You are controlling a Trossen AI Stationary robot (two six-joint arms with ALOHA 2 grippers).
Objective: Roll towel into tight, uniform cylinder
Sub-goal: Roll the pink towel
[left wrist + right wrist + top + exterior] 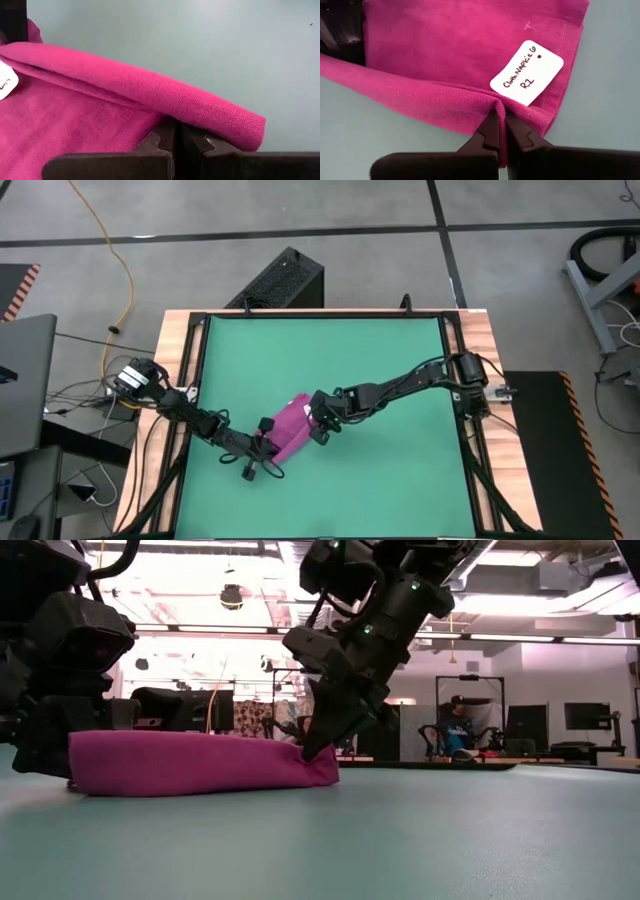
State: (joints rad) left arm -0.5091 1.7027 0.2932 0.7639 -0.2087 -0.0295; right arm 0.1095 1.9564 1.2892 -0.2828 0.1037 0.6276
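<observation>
The magenta-pink towel lies on the green mat as a low, folded-over bundle, and it also shows in the low view. Its white tag lies on top near one end. My left gripper is shut on the towel's near-left end. My right gripper is shut on the towel's far-right end; in the low view it comes down at the bundle's end. My left gripper pinches the towel's rolled-over fold between its two fingers, near that fold's end. The fingers come in low, slanting down. The towel lies on the mat. My right gripper pinches a raised fold of the towel between its two fingertips, right beside the white tag. The fingers slant down from above onto the bundle's end. The cloth puckers up at the fingertips while the rest lies on the mat.
The mat sits inside a wooden table frame. A black box stands beyond the far edge and a laptop to the left. Bare mat lies on all sides of the towel. A person sits far back in the room.
</observation>
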